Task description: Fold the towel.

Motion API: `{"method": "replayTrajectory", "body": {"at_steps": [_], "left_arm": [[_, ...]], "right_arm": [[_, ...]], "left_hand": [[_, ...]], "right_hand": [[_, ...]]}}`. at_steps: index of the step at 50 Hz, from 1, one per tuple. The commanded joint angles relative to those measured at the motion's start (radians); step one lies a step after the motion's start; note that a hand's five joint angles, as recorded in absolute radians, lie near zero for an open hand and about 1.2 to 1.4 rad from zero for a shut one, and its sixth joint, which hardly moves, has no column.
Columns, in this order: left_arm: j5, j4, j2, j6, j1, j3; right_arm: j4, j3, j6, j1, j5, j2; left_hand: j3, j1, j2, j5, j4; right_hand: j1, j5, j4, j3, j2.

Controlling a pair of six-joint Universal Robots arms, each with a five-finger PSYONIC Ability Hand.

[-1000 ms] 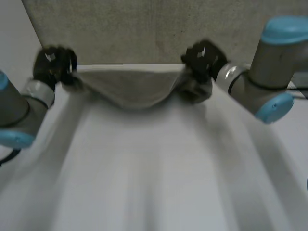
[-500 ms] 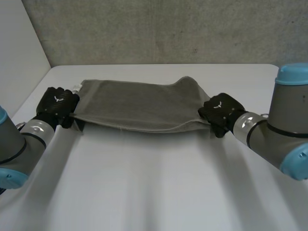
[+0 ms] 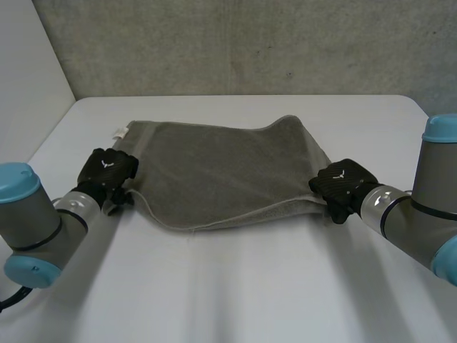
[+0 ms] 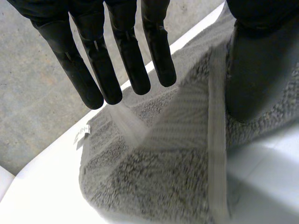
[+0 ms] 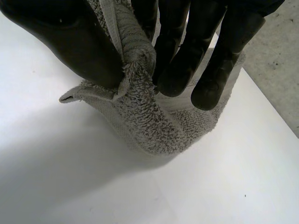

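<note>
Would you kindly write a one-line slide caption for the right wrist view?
Right hand pinches a bunched edge of the grey terry towel over the white table.

Grey terry towel lies spread out, unfolded

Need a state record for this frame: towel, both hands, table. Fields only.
towel: grey towel, lying spread out unfolded on the white table
layers: one layer, not folded
tag: small white tag at the far left corner of the towel
left hand: left hand at the towel's left edge, fingers straight above the cloth, not pinching it
right hand: right hand at the towel's near right corner, thumb and fingers pinching the edge
</note>
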Motion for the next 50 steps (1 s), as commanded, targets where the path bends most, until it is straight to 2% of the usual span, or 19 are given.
{"method": "replayTrajectory", "body": {"at_steps": [1,12,14,15,16,17,21,23,25,29,30,31,33,34,39,41,46,49,50], "left_arm": [[0.001,0.000,-0.006,-0.001,-0.011,0.002],[0.001,0.009,-0.023,0.004,-0.016,0.006],[0.000,0.011,-0.031,0.007,-0.014,0.014],[-0.011,0.006,-0.045,0.013,-0.013,0.035],[-0.011,0.006,-0.045,0.013,-0.013,0.036],[-0.012,0.000,-0.048,0.032,-0.011,0.048],[-0.020,-0.005,-0.031,0.103,0.004,0.039],[-0.038,-0.009,-0.009,0.148,0.017,0.028],[-0.080,-0.009,0.107,0.213,0.053,-0.041],[-0.080,-0.009,0.222,0.227,0.070,-0.115],[-0.068,-0.012,0.292,0.223,0.076,-0.148],[-0.068,-0.012,0.293,0.223,0.076,-0.149],[-0.023,-0.028,0.435,0.203,0.083,-0.217],[-0.023,-0.028,0.435,0.203,0.083,-0.218],[0.066,-0.107,0.676,0.088,0.118,-0.283],[0.078,-0.132,0.713,0.054,0.124,-0.285],[0.096,-0.144,0.733,-0.021,0.124,-0.302],[0.096,-0.123,0.685,-0.047,0.121,-0.316],[0.098,-0.105,0.617,-0.050,0.119,-0.317]], "right_arm": [[-0.011,-0.007,0.015,-0.002,0.003,-0.003],[-0.012,-0.009,0.030,-0.003,0.003,-0.003],[-0.011,-0.012,0.030,-0.003,0.003,-0.003],[-0.011,-0.015,0.030,-0.005,0.004,-0.003],[-0.011,-0.015,0.030,-0.005,0.004,-0.003],[-0.011,-0.017,0.028,-0.014,0.007,-0.003],[-0.009,-0.032,0.025,-0.054,0.011,-0.010],[-0.005,-0.040,0.024,-0.062,0.011,-0.024],[0.000,-0.044,0.021,-0.069,0.007,-0.046],[0.021,-0.040,0.010,-0.080,0.006,-0.099],[0.022,-0.040,0.010,-0.080,0.006,-0.099],[0.049,-0.038,0.004,-0.080,0.003,-0.127],[0.083,-0.033,-0.008,-0.082,-0.009,-0.156],[0.119,-0.033,-0.024,-0.082,-0.017,-0.186],[0.203,-0.060,-0.102,-0.088,-0.040,-0.273],[0.216,-0.096,-0.113,-0.100,-0.060,-0.328],[0.227,-0.093,-0.114,-0.103,-0.071,-0.332],[0.229,-0.064,-0.110,-0.103,-0.083,-0.299],[0.223,-0.049,-0.111,-0.097,-0.083,-0.273]], "left_hand": [[-0.020,-0.022,-0.017,-0.015,-0.031],[0.060,0.057,0.062,0.064,0.048],[0.139,0.136,0.141,0.143,0.128],[0.313,0.310,0.316,0.318,0.302],[0.315,0.312,0.318,0.319,0.304],[0.524,0.522,0.527,0.529,0.513],[0.561,0.558,0.564,0.566,0.550],[0.561,0.558,0.564,0.566,0.550],[0.561,0.558,0.564,0.566,0.550],[0.561,0.558,0.564,0.566,0.550],[0.561,0.558,0.564,0.566,0.550],[0.561,0.558,0.564,0.566,0.550],[0.561,0.558,0.564,0.566,0.550],[0.561,0.558,0.564,0.566,0.550],[0.561,0.558,0.564,0.566,0.550],[0.561,0.558,0.564,0.566,0.550],[0.561,0.558,0.564,0.566,0.550],[0.561,0.558,0.564,0.566,0.550],[0.561,0.558,0.564,0.566,0.550]], "right_hand": [[0.087,0.061,0.065,0.054,0.071],[0.087,0.061,0.065,0.054,0.071],[0.087,0.061,0.065,0.054,0.071],[0.087,0.061,0.065,0.054,0.071],[0.087,0.061,0.065,0.054,0.071],[0.087,0.061,0.065,0.054,0.071],[0.087,0.061,0.065,0.054,0.071],[0.087,0.061,0.065,0.054,0.071],[0.087,0.061,0.065,0.054,0.071],[0.087,0.061,0.065,0.054,0.071],[0.087,0.061,0.065,0.054,0.071],[0.087,0.061,0.065,0.054,0.071],[0.087,0.061,0.065,0.054,0.071],[0.087,0.061,0.065,0.054,0.071],[0.087,0.061,0.065,0.054,0.071],[0.087,0.061,0.065,0.054,0.071],[0.087,0.061,0.065,0.054,0.071],[0.087,0.061,0.065,0.054,0.071],[0.087,0.061,0.065,0.054,0.071]]}}
